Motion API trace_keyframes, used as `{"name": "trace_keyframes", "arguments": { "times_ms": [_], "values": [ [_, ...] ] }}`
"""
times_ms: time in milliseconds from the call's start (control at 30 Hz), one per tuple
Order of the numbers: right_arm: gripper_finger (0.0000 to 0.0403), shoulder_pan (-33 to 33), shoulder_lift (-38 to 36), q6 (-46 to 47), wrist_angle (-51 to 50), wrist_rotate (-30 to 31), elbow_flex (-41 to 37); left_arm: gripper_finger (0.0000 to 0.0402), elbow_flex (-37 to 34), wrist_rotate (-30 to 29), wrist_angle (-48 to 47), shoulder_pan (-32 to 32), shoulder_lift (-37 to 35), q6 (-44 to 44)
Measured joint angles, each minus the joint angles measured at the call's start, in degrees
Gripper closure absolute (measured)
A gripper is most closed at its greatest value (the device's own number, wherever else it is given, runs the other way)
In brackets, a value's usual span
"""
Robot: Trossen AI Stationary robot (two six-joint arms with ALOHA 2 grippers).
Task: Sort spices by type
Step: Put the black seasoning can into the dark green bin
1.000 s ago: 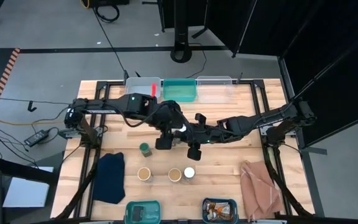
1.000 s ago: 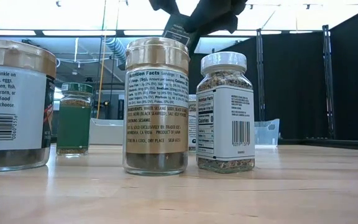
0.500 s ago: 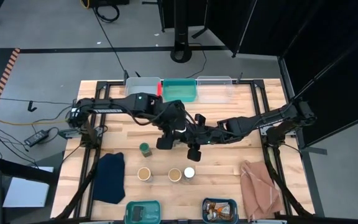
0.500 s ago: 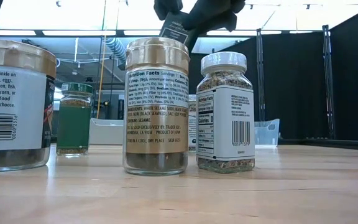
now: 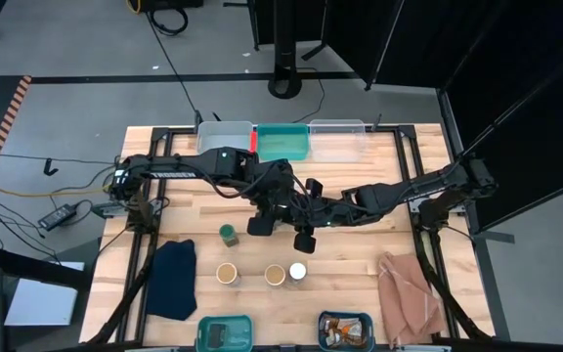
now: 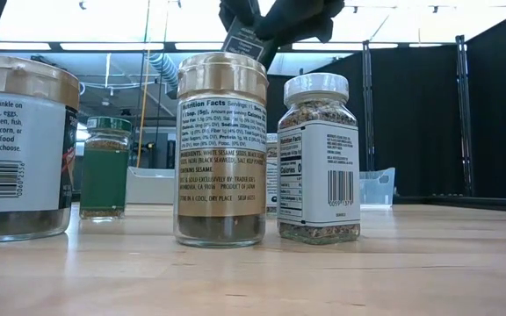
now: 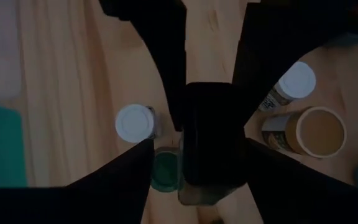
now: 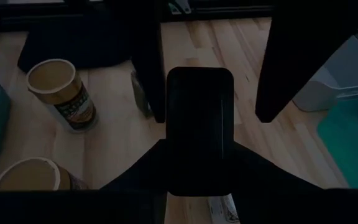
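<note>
Left gripper (image 5: 280, 207) narrowed, dark box (image 7: 208, 134) midtable

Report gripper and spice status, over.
Right gripper shut on small dark box, above mid-table. Left gripper at the same box. White-top jar stands underneath; nothing blocking.

Five round jars stand upright on the bench — a green-topped jar (image 5: 227, 233) apart to one side, two tan-topped jars (image 5: 227, 273) in a row with a white-topped jar (image 5: 298, 272), which sits just beside one of them, and a second white-topped jar under the grippers — while a small dark box (image 6: 242, 42) hangs above.
</note>
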Motion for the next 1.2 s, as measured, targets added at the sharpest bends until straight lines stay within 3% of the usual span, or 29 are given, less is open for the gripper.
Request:
{"name": "trace_keyframes", "arguments": {
  "times_ms": [367, 533, 933, 1200],
  "values": [
    [0.0262, -0.02, 0.0, -0.03, 0.07, 0.19, 0.0, 0.0255, 0.0, 1.35, -0.25, -0.02, 0.0, -0.62],
    [0.0262, -0.02, 0.0, -0.22, 0.09, 0.0, 0.0, 0.0271, 0.0, 1.35, -0.27, -0.07, 0.0, -0.64],
    [0.0101, -0.02, 0.0, 0.78, 0.65, -0.38, 0.0, 0.0268, 0.0, 0.82, -0.29, -0.04, 0.02, -1.97],
    [0.0094, -0.09, -3.04, 1.93, -2.75, -3.35, 0.0, 0.0268, -0.02, 0.44, -2.43, -0.07, -0.16, -3.39]
  ]
}}
